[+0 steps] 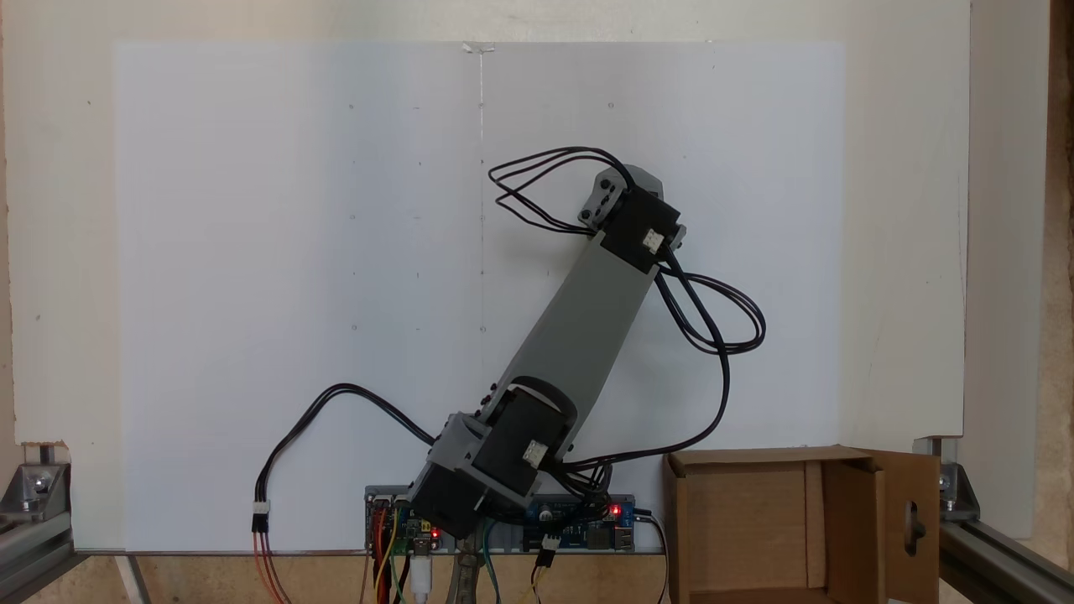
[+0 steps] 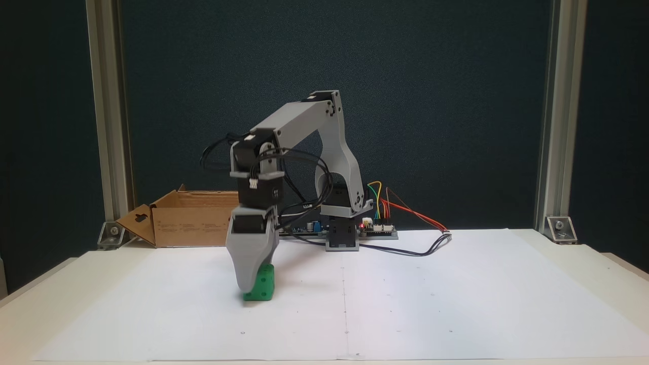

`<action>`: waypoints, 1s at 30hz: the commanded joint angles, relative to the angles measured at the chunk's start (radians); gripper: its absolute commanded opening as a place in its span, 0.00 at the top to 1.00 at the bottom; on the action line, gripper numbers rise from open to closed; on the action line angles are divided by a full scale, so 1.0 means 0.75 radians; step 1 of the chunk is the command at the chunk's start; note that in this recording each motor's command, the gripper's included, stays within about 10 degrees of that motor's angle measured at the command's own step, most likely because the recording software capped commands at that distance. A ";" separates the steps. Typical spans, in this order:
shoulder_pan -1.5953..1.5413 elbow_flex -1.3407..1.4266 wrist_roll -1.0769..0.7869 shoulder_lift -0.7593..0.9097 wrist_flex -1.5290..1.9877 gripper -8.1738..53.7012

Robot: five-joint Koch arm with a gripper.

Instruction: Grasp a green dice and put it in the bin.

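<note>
The green dice (image 2: 265, 285) rests on the white paper, left of the arm's base in a fixed view. My gripper (image 2: 253, 290) points straight down onto it. One wide grey jaw stands in front of the dice's left part and the other jaw is hidden behind, so the gap cannot be judged. The bin (image 2: 192, 225) is a brown cardboard box standing behind the gripper at the back left, well apart from the dice. It also sits at the bottom right (image 1: 852, 520), open at the top, where the forearm (image 1: 587, 310) covers whatever lies beneath the wrist.
A controller board with coloured wires (image 2: 377, 228) sits by the arm's base (image 2: 342, 238). The bin's side flap with a keyhole cutout (image 2: 137, 222) sticks out to the left. Aluminium posts (image 2: 109, 126) stand at the table's back corners. White paper (image 2: 456, 294) stretches to the right.
</note>
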 commanded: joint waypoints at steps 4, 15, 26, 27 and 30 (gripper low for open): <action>0.000 -0.025 -0.084 -0.018 -0.039 0.16; 0.000 -0.025 -0.084 -0.039 -0.051 0.23; 0.006 -0.025 -0.088 -0.041 -0.051 0.36; 0.006 -0.025 -0.088 -0.041 -0.051 0.36; 0.006 -0.025 -0.088 -0.041 -0.051 0.38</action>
